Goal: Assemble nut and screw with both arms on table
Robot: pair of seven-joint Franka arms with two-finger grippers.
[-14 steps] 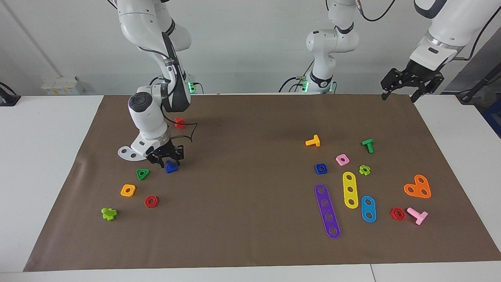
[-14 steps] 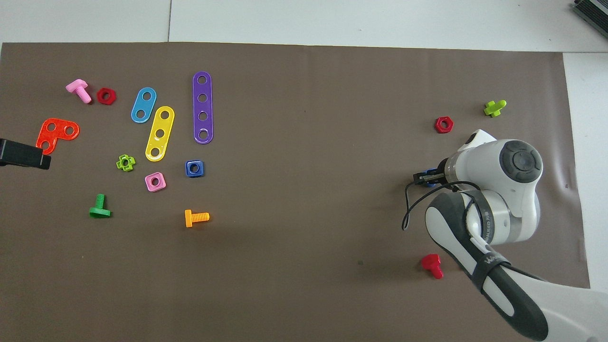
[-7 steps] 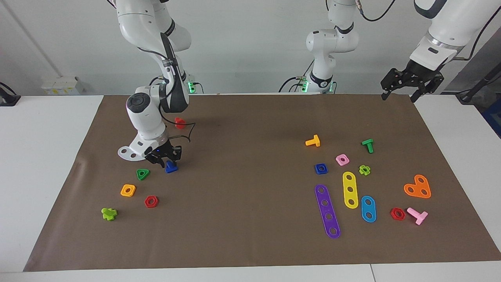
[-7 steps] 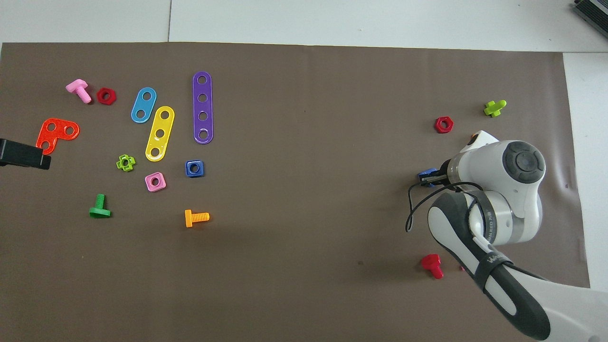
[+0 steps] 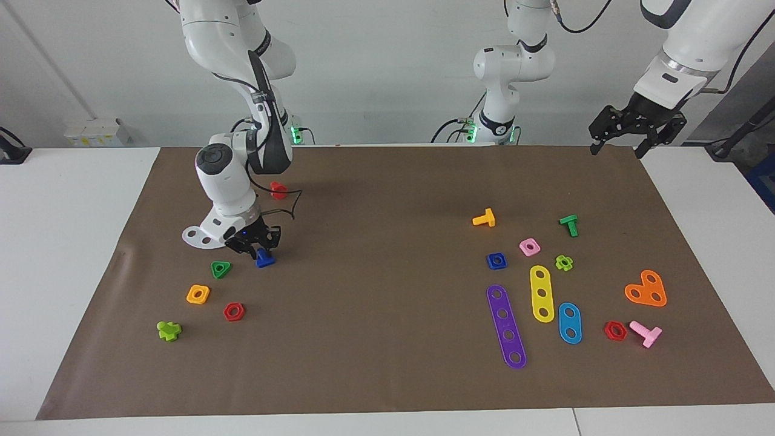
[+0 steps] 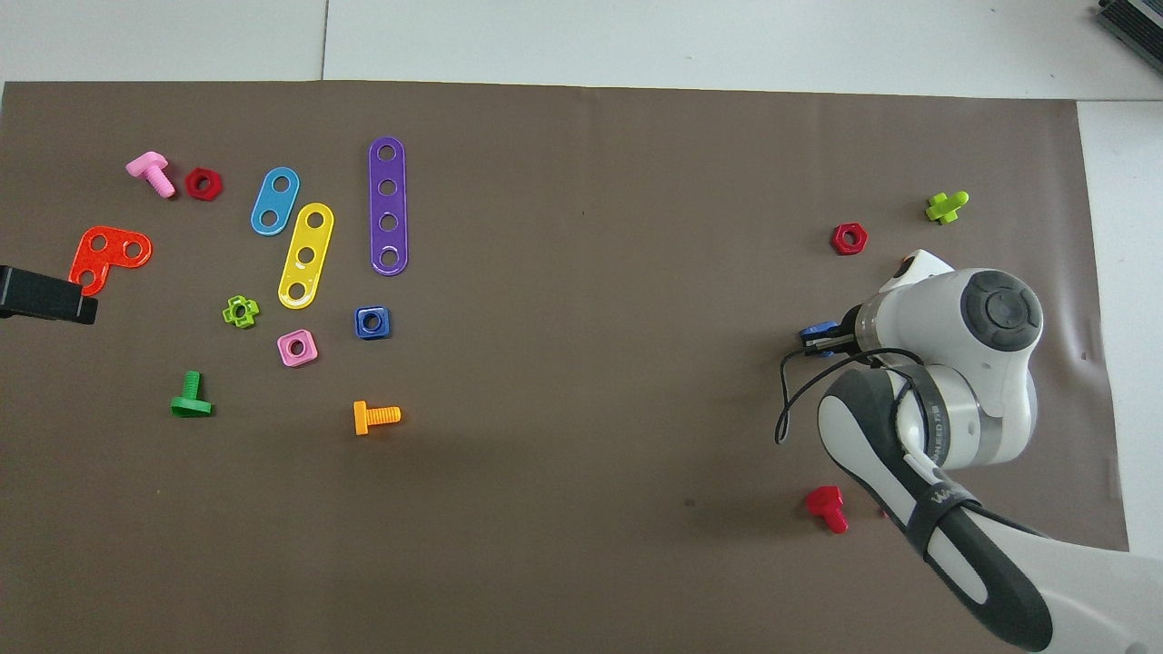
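The nut [image 5: 496, 261] lies flat at the left arm's end of the table [image 5: 66, 254], and my right gripper [image 5: 259, 248] pinches the screw [image 5: 263, 260] just above the paper beside the green triangular nut [image 5: 221, 269], while my left gripper [image 5: 637, 124] waits open.

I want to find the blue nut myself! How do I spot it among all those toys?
Look at the brown paper sheet toward the left arm's end of the table, where the long flat strips lie. The nut sits beside the pink square nut, at the purple strip's end. It is the only blue square there with a round hole.
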